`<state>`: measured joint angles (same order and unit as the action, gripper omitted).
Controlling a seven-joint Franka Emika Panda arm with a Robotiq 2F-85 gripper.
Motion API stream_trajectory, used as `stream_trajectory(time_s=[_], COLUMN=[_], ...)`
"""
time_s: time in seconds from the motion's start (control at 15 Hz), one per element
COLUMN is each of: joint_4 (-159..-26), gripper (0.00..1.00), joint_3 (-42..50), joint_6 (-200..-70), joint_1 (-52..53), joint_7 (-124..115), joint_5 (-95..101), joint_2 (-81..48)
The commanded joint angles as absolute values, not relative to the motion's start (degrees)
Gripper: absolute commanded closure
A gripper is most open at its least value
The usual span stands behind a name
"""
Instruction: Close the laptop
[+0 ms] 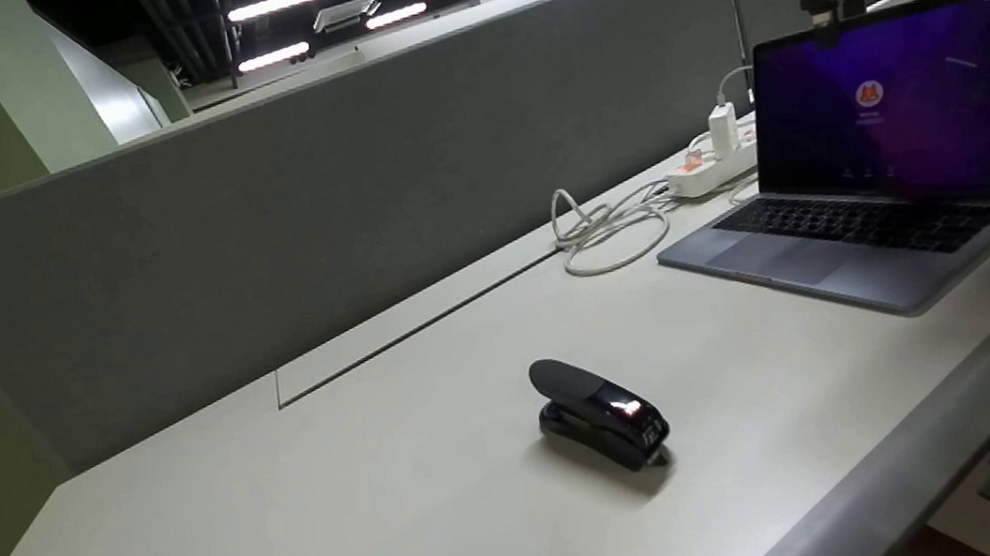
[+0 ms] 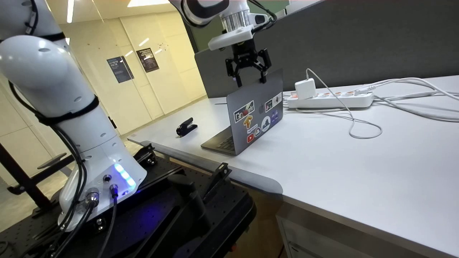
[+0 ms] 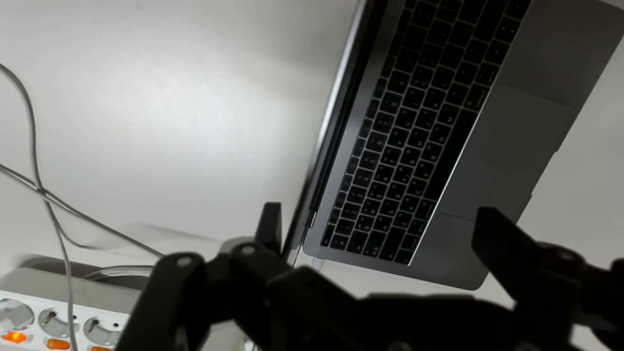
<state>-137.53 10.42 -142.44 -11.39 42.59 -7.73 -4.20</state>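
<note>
The laptop stands open on the desk in both exterior views, with its purple screen lit (image 1: 918,103) and its stickered dark-grey lid upright (image 2: 256,107). In the wrist view its dark keyboard and palm rest (image 3: 507,161) lie below the gripper, and the lid shows as a thin slanted edge. My gripper (image 2: 251,81) is open and empty at the lid's top edge, pointing down. In the wrist view the gripper (image 3: 381,212) has one finger on the lid's back side and one on the keyboard side. It also shows in an exterior view (image 1: 840,23). I cannot tell whether a finger touches the lid.
A black stapler (image 1: 601,411) lies on the desk in front of the laptop. A white power strip (image 2: 330,100) with a charger and loose cables stands beside the laptop, near the grey partition (image 1: 353,201). The desk's front edge (image 2: 251,179) borders the robot's base.
</note>
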Motion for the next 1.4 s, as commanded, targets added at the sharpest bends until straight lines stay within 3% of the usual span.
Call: stream_trajectory(time_s=[0.0,1.33], joint_4=[-140.45,-144.69], gripper=[0.0,0.0], joint_3=[9.15,2.14], joint_6=[-143.68,-152.97], joint_1=[-10.67,-2.8], joint_7=[38.29,29.81], joint_5=[-7.46,4.69], joint_2=[-1.67,-1.99])
